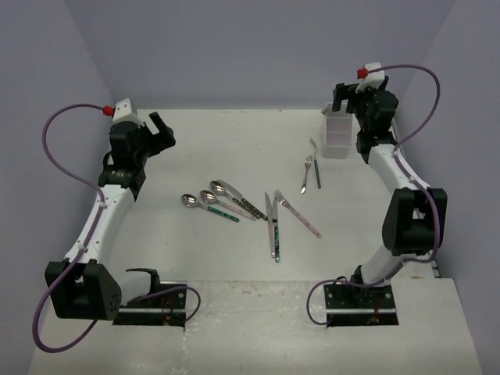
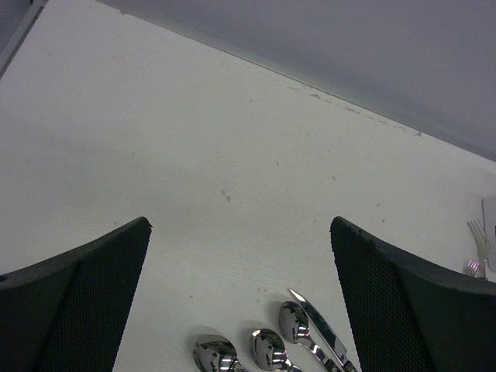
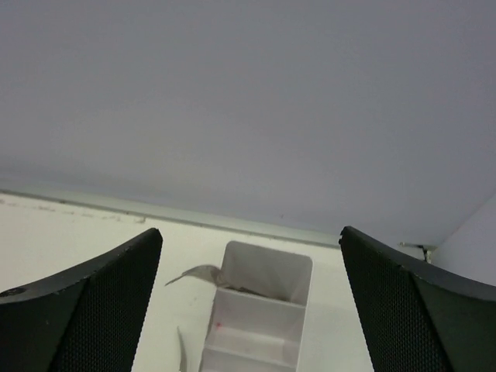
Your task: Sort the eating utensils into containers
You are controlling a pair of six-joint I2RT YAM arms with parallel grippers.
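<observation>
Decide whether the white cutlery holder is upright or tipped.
Upright: the white cutlery holder stands on its base, its open compartments facing upward.

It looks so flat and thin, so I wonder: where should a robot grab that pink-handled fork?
Probably grip the pink-handled fork near its handle's free end, coming straight down, jaws either side. It lies flat, and its tines crowd the knife while the handle angles clear.

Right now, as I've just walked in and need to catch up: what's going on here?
Two robot arms are sorting cutlery. The right fingers stand open above the white holder, where one metal utensil pokes over the rim. The left fingers hang open and empty near the spoons. Those and other utensils lie unsorted on the table.
</observation>
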